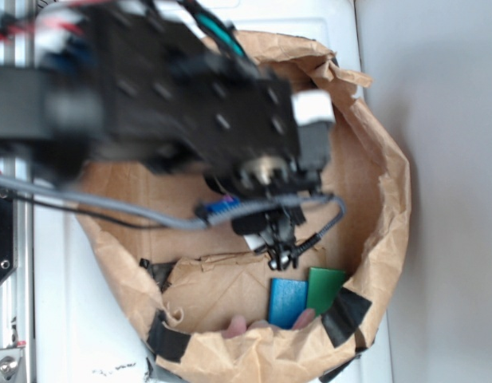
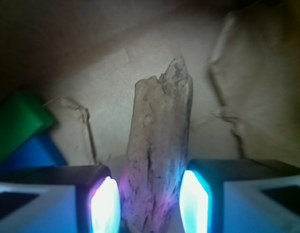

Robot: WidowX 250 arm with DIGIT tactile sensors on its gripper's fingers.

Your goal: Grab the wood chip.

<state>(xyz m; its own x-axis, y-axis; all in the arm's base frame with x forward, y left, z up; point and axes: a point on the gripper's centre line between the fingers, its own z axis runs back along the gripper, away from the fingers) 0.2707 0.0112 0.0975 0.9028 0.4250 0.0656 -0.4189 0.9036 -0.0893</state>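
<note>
Reaching down into the crumpled brown paper bag point(image 1: 381, 199), the black robot arm point(image 1: 174, 104) hangs its tool point(image 1: 279, 249) low over the bag's floor. From the wrist view, the tool point(image 2: 150, 204) has its two glowing pads point(image 2: 105, 206) closed on either side of the rough, streaky brown splinter of wood, the wood chip point(image 2: 159, 145), which stands between them with its jagged end pointing away. The pads appear to meet the sides of the chip, though the glare makes contact hard to judge; the tool looks closed on it. In the exterior view the arm hides the chip. A flat blue rectangular block point(image 1: 287, 303) and a flat green rectangular block point(image 1: 325, 289) lie side by side on the paper, near the tool. Black tape patches point(image 1: 348, 315) mark the bag's rim. The bag rests on a white counter point(image 1: 70, 319).
</note>
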